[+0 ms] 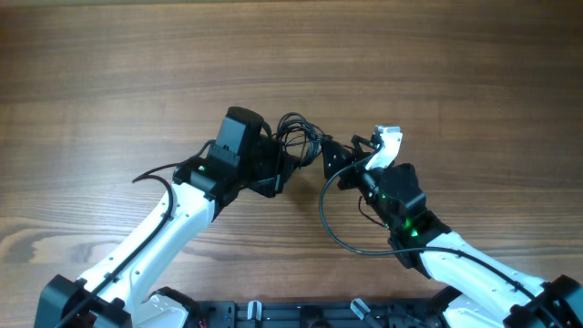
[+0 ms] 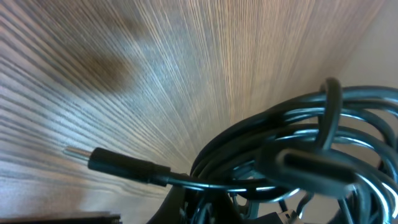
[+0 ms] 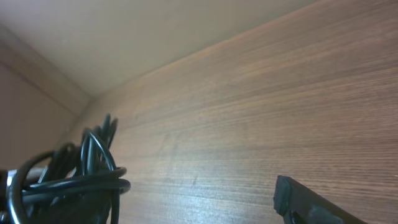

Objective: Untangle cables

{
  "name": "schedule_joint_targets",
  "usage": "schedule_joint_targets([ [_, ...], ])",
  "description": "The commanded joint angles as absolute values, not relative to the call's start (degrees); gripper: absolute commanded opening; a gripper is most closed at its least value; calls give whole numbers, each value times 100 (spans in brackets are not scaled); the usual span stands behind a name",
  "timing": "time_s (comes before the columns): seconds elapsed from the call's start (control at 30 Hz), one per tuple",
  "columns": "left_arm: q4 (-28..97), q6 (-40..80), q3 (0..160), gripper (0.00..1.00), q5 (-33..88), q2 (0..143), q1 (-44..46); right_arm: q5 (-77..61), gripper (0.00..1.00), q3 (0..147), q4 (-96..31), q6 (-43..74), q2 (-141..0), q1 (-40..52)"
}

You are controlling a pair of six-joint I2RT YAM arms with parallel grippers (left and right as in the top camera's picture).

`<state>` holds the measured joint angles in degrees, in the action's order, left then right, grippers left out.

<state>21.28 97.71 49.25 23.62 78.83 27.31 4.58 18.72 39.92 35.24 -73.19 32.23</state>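
The cables [image 1: 296, 135] are a knotted bundle of thin black cords between my two grippers. My left gripper [image 1: 284, 164] is at the bundle's left side and appears shut on it. In the left wrist view the loops [image 2: 298, 143] fill the lower right close to the camera and hide most of the jaws [image 2: 205, 208]. One plug end [image 2: 118, 165] sticks out to the left above the table. My right gripper [image 1: 335, 157] is open. In its wrist view the bundle [image 3: 81, 174] is at its left side, one finger [image 3: 311, 202] shows at the right, and the gap [image 3: 186, 211] is empty.
The wooden table [image 1: 137, 73] runs wide on all sides. A thicker black wire [image 1: 332, 228] loops from the right arm over the table near the front. Another arm wire [image 1: 155, 173] lies beside the left arm.
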Motion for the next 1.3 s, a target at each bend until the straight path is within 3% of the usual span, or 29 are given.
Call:
schedule_joint_targets([
  [0.0, 2115, 9426, 4952, 4, 2985, 7902, 2753, 1415, 83, 1903, 3964, 3621, -7367, 3223],
  [0.1, 1870, 8536, 4952, 4, 3463, 7902, 2740, 2143, 83, 1903, 3852, 3621, -7367, 3175],
  [0.23, 1020, 7463, 4952, 4, 4064, 7902, 2526, 1697, 83, 1903, 2753, 4388, -7367, 2733],
  [0.53, 360, 7220, 4952, 4, 3433, 7902, 1883, -1203, 80, 1903, 2222, 4405, -7360, 1186],
  [0.63, 353, 7054, 4952, 4, 3133, 7905, 1885, -2596, 89, 1903, 2357, 4342, -7349, 676],
  [0.8, 425, 3225, 4952, 4, 3120, 7905, 1970, -5437, 95, 1903, 3918, 4346, -7349, 388],
  [0.87, 425, 2038, 4952, 4, 3122, 7905, 2137, -5623, 100, 1903, 4639, 4346, -7352, 388],
  [1.03, 429, 449, 4952, 4, 3903, 7905, 2683, -5697, 100, 1903, 4646, 3975, -7369, 390],
  [1.13, 449, 298, 4952, 4, 4458, 7905, 2790, -5815, 99, 1903, 4224, 3548, -7371, 390],
  [1.2, 447, 298, 4952, 4, 4764, 7905, 2790, -5815, 90, 1903, 4060, 3395, -7371, 390],
  [1.27, 473, 305, 4952, 4, 4908, 7905, 2790, -5813, 54, 1903, 4034, 3400, -7371, 390],
])
